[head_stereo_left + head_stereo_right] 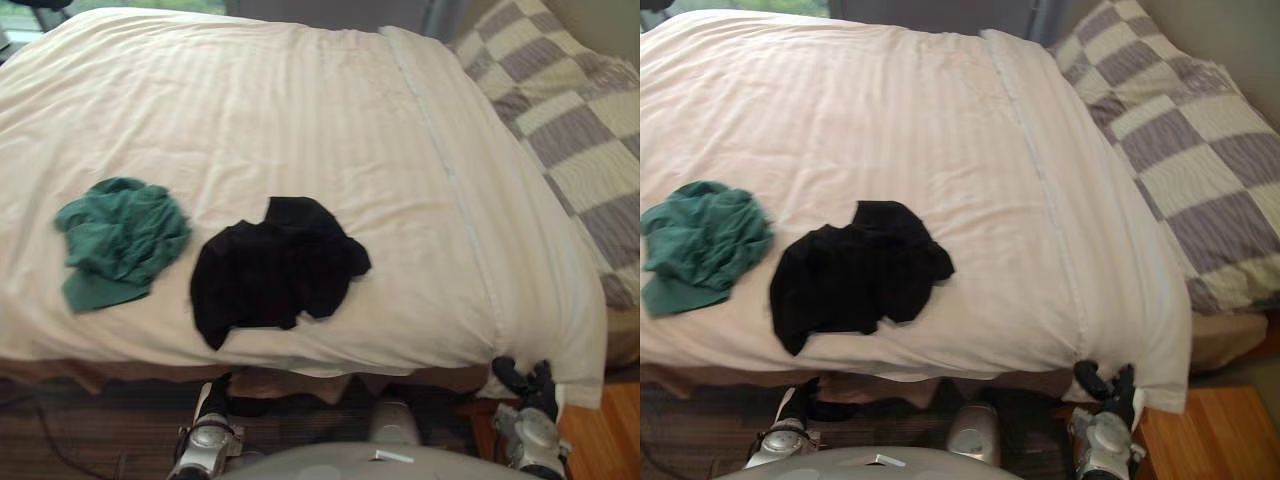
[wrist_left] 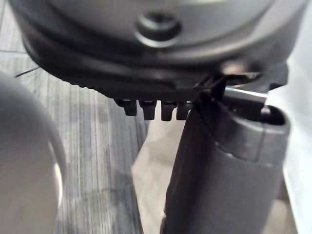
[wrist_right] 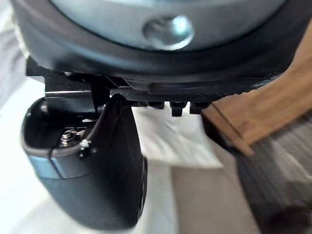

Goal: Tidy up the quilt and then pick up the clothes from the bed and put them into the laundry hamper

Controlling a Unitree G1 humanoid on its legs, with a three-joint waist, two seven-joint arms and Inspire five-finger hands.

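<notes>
A white striped quilt point(image 1: 300, 120) lies spread flat over the bed. On its near part lie two crumpled garments: a green one point(image 1: 120, 240) to the left and a black one point(image 1: 275, 265) in the middle, close together but apart. My right hand point(image 1: 525, 382) hangs at the bed's near right corner, just below the quilt's corner point(image 3: 175, 141), fingers relaxed and holding nothing. My left hand point(image 1: 218, 398) hangs low under the bed's near edge, below the black garment, and is also empty. Its thumb point(image 2: 219, 161) stands out straight.
A grey-and-cream checked pillow point(image 1: 570, 110) lies at the bed's right end, beside the quilt's folded edge. The top of a wooden nightstand shows at the lower right, dark striped carpet point(image 1: 80, 430) at the lower left under the bed's edge.
</notes>
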